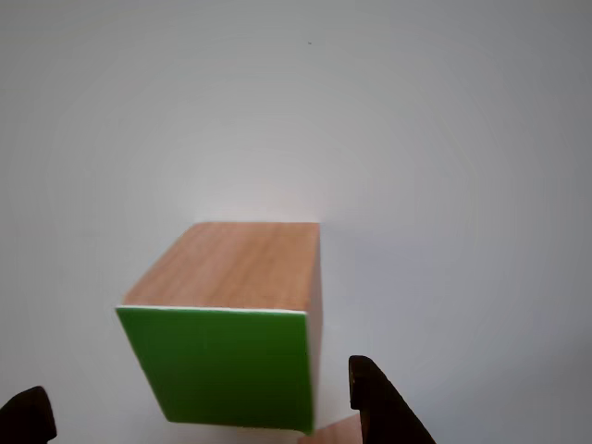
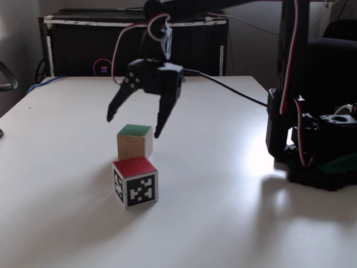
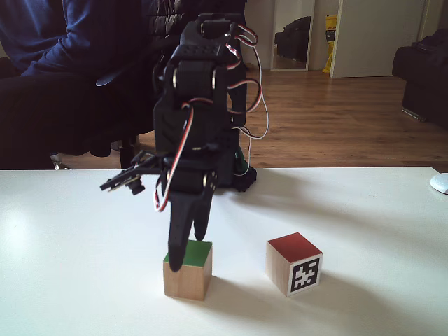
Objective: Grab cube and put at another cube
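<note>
— While you hang over the table like that, how does your gripper (image 2: 133,126) stand?

— My fingers are spread wide, pinching nothing. They hover just above the cube (image 2: 134,142), one tip to each side of it.

— And where is that cube?

— It sits on the white table (image 2: 223,223), green face up in both fixed views. Just beside it stands another cube (image 2: 135,182), red on top, with a black-and-white marker on its side.

White table (image 2: 223,223); seated person (image 3: 63,77); wooden floor (image 3: 336,119).
</note>
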Robot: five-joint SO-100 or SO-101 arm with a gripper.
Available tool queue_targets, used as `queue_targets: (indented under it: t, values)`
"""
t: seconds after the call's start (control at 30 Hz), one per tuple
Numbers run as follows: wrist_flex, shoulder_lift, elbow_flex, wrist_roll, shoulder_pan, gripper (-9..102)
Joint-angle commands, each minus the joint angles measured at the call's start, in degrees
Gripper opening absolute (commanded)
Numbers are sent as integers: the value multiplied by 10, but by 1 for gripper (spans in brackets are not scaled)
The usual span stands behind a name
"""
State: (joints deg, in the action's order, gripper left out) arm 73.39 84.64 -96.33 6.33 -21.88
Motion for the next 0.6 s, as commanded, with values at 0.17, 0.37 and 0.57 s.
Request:
queue_targets:
  t: [0.17, 0.37, 0.57]
  values:
    - [-5, -65, 63, 9, 7, 48]
    - [-10, -91, 81, 11, 7, 40]
    - [-17, -93, 83, 13, 7, 31]
